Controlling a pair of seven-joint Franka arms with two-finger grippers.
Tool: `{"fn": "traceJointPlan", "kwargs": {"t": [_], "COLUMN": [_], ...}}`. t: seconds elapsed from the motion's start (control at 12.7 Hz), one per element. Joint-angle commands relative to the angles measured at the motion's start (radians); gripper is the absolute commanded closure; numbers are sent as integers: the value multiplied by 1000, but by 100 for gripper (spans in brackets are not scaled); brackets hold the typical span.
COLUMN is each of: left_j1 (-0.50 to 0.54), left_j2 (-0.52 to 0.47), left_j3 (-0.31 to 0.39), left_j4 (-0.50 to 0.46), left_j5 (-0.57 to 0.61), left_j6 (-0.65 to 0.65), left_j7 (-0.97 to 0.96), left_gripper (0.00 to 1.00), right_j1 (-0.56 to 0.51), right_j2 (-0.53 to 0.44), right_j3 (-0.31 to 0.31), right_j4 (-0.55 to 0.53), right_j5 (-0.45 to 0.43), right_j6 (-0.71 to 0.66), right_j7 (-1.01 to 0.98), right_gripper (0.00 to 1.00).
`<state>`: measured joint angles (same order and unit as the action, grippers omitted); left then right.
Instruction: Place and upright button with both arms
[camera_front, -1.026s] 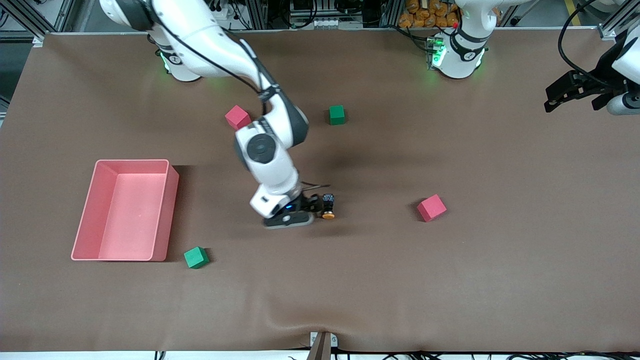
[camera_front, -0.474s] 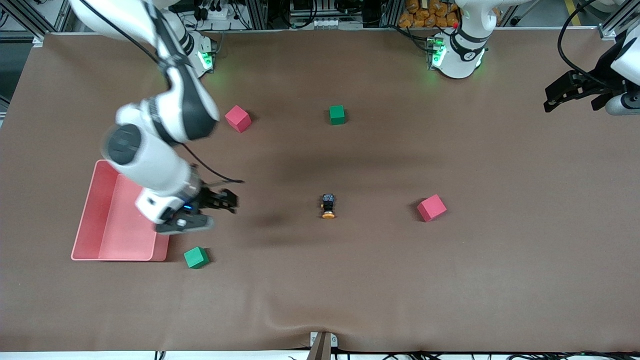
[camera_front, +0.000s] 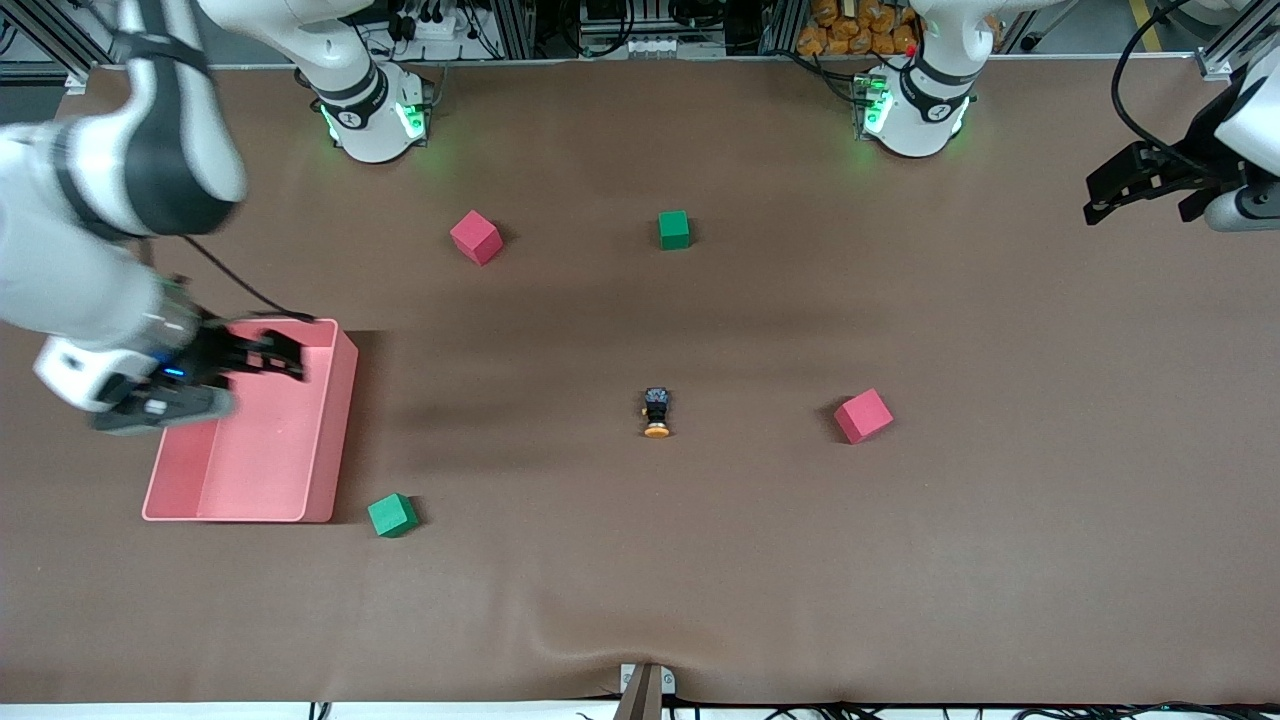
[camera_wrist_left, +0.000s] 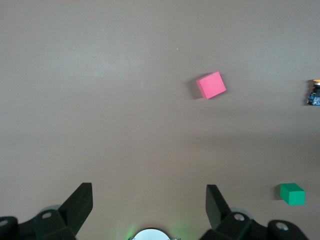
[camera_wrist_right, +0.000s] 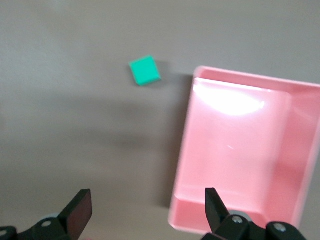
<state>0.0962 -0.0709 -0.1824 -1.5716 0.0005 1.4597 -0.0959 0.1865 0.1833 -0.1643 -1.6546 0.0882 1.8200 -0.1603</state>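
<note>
The shallow pink plastic rectangular tray (camera_front: 335, 420) has nothing in it, and the right gripper (camera_front: 285, 357) hangs over it with fingers spread. The tiny push-button with round orange cap and black body (camera_front: 656, 412) lies on its side on the brown table (camera_front: 640, 560), well apart from the tray. The left gripper (camera_front: 1110, 196) waits with fingers spread over the left arm's end of the table.

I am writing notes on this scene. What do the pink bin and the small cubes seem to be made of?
The pink bin looks like smooth moulded plastic: thin walls, and a glossy glare on its floor in the right wrist view. The red cube and green cube look matte, without shine, with slightly soft edges; probably foam, though painted wood is possible.
</note>
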Motion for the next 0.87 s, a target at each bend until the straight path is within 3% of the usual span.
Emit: {"fn": "traceJointPlan", "kwargs": {"t": [0.0,0.24,0.47,0.79], "left_j1": [-27,-151,-280,-378], "left_j2": [95,209,371,545], "left_j3": [-18,-40,-42,-42], "left_j4": [56,80,174,231], "left_j5": [-20,-34,-39,-161], "left_j6": [-13,1,51,244], "left_j7": [13,-40,-154,-223], "left_gripper": [0,0,0,0], "right_j1": [-110,-173,-209,-205], "right_j2": [-93,-120,-156,-203], "right_j3": [20,19,19,26], "right_j4": [-30,36,61,55], "right_j5": [-11,-15,-28,-28], "right_j6": [-82,-223,-289,-349], "right_j7": [-100,-105,-131,-67], "right_gripper": [0,0,0,0]}}
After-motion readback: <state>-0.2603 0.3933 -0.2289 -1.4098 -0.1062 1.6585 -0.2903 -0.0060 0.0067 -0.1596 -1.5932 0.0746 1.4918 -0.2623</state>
